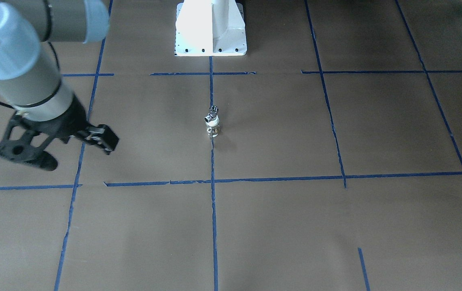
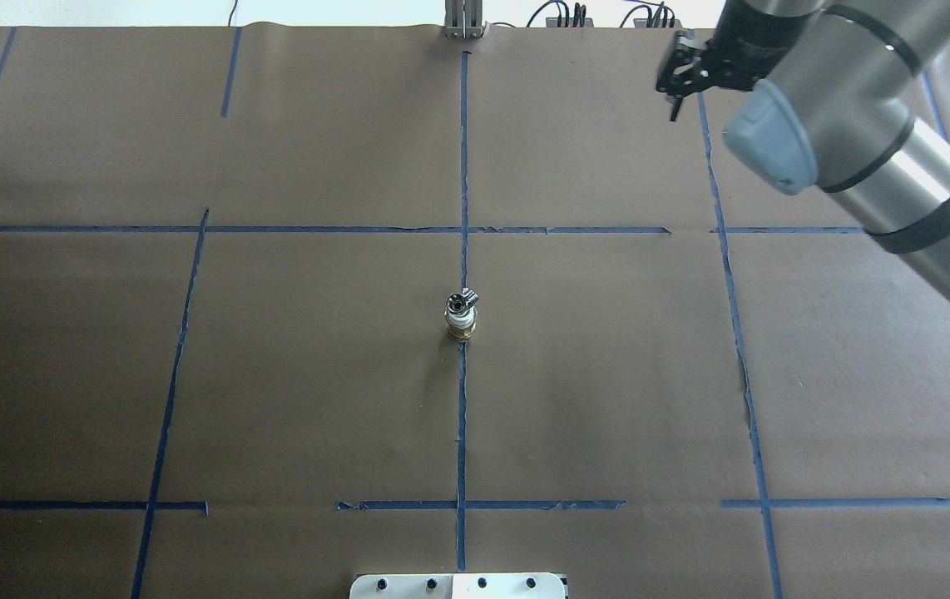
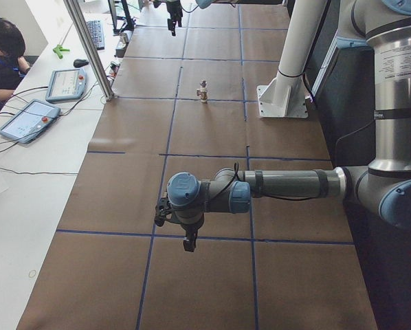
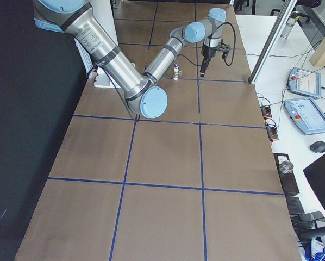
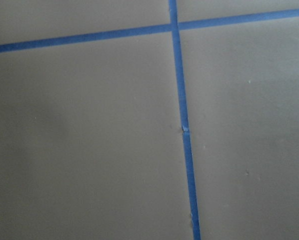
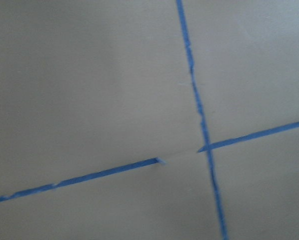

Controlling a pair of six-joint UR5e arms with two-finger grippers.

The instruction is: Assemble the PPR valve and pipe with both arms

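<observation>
Black and spread wide, the right hand point(image 1: 78, 151) hangs over the brown surface point(image 1: 295, 226), well apart from the parts. The left hand point(image 3: 189, 242) hovers far off toward the other end (wide or narrow, I cannot tell). Mid-surface, on a blue tape line point(image 1: 214, 210), the PPR valve point(image 1: 213, 128) stands upright with the pipe point(image 1: 212, 111) on top.

Brown paper covers the tabletop point(image 2: 317, 374), gridded with blue tape lines point(image 2: 462, 416). The PPR valve point(image 2: 460, 323) is white with a shiny brass-toned metal band, and the pipe point(image 2: 465, 298) is bright silver all over. The right arm point(image 2: 899, 158) is grey with light-blue caps, black cables and a black right hand point(image 1: 78, 152). The pedestal base point(image 1: 210, 28) is white.
</observation>
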